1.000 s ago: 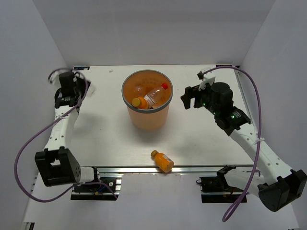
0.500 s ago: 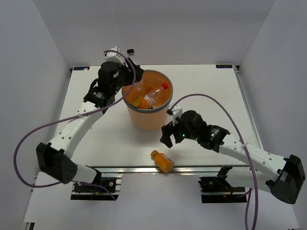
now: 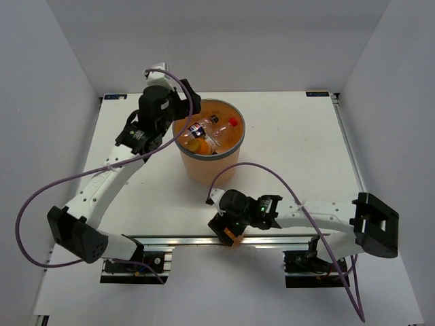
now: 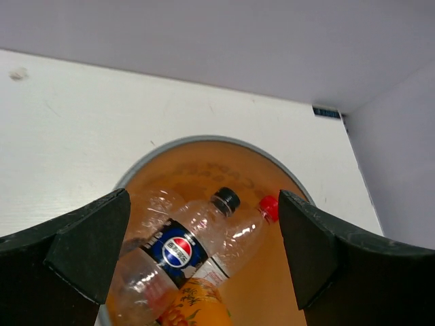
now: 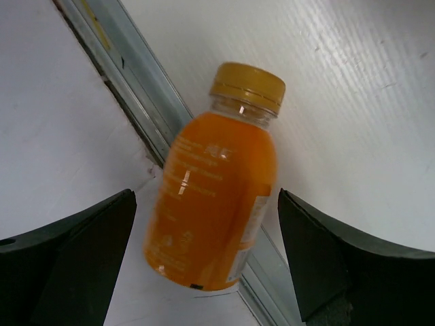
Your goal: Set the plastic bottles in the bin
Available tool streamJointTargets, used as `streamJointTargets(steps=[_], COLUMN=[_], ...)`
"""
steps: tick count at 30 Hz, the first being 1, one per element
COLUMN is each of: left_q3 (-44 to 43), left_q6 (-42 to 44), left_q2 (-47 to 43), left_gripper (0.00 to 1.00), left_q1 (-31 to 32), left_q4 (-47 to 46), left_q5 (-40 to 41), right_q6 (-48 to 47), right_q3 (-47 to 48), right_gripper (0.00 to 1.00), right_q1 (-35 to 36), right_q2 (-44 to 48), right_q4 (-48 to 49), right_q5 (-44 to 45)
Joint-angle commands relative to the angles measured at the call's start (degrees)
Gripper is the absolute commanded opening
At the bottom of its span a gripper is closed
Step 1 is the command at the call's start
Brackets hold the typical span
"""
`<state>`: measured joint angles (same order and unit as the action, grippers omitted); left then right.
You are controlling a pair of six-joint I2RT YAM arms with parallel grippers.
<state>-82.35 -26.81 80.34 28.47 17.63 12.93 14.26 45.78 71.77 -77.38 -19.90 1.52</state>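
The task looks nearly finished, with one pick judged left. The bin [image 3: 235, 151] stands upright mid-surface and already holds several bottles. The left wrist view shows a clear Pepsi-labelled bottle [image 4: 178, 248] lying across a red-capped bottle [image 4: 239, 238]. An orange bottle [image 4: 197, 307] lies beneath them, with what may be another clear one at the left wall. No green bottle can be made out. The left tool [image 4: 204, 238] hangs over the bin's far-left rim, fingers spread wide and holding nothing. Only the loose orange bottle [image 5: 217, 197] is seen outside, lying on its side at the near edge of the surface [image 3: 299, 149], partly over the aluminium rail [image 5: 129, 88]. The right tool [image 5: 207, 231] is poised directly above it, fully open with a finger on either side and no grip yet. It has yet to close, lift the bottle and carry it to the bin.
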Motion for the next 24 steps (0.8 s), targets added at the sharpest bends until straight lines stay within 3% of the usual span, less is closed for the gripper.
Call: streamJointTargets(steps=[1,5,7,8,10,11,14,18,20,24], left_q3=[-1.2,1.1,3.3,5.9,8.7,10.0,14.3,19.5,20.6,22.8], left_q6=[1.6,0.4,-1.4,-2.4,-6.0,-7.3,-10.9,-14.2,-14.7,-15.3], left_q2=[-6.1,-9.2,-11.2,-11.8,-13.4,-13.7,-14.0,-14.8,-15.6,-17.6], left_gripper=[0.98,0.98,0.98,0.98,0.98,0.98,0.98,0.98,0.98,0.98], left_q1=[0.1,-0.9,-3.4,-6.4,-10.2,-13.9,-17.0,-18.4,-19.1,-19.2], left_q4=[0.7,3.5,3.6,3.6,4.0,4.3,6.4,8.2,8.7,8.6], left_q5=[8.9,17.9,19.5,19.2,15.2,13.3,12.2,15.2,15.1,15.5], right_q6=[3.0,5.9,6.8,7.4,8.9,9.9,13.8,16.2,13.2,5.7], right_q3=[-0.6,-3.6,-3.8,-3.6,-3.0,-2.8,-2.8,0.2,2.2,10.5], right_gripper=[0.89,0.85,0.75,0.6,0.49,0.48,0.44,0.39,0.35,0.39], right_q1=[0.9,0.9,0.9,0.9,0.7,0.5,-4.2,-18.2,-21.6,-22.6], right_q2=[-2.1,-3.9,-3.0,-2.3,1.3,2.6,7.9,17.1,20.6,25.9], right_q4=[-1.5,-1.9,-2.5,-3.3,-5.7,-6.9,-12.9,-19.3,-16.7,-6.1], right_q5=[2.6,5.3,6.6,10.0,13.4,17.0,21.1,25.9,27.5,27.8])
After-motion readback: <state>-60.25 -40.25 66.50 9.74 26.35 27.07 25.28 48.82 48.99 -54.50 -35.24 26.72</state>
